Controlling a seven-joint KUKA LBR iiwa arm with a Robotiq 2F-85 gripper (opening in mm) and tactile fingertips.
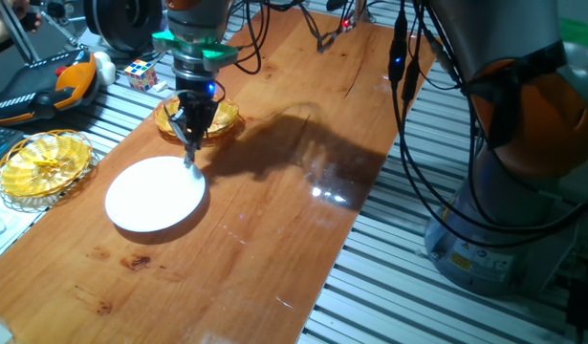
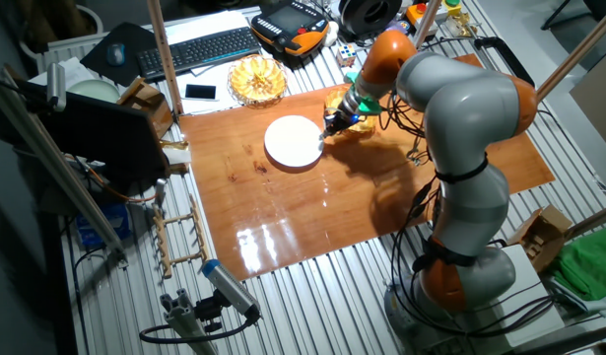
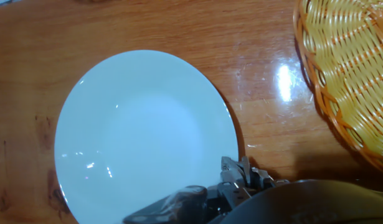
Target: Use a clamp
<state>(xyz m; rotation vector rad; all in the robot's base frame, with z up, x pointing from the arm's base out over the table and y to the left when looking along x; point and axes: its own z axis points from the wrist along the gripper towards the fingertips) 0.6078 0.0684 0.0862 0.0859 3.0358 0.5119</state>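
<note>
My gripper's fingertips are pale grey and metallic. They hold the near right rim of the white plate at the bottom of the hand view. In one fixed view they show as a small grey tip under my gripper, right at the far edge of the plate. My gripper points down and is shut on the plate's rim. The other fixed view shows the gripper at the plate's right edge.
An orange wicker basket stands just behind the gripper. A yellow wicker basket lies off the board's left edge. A Rubik's cube and a teach pendant lie further back. The robot's base stands right of the wooden board.
</note>
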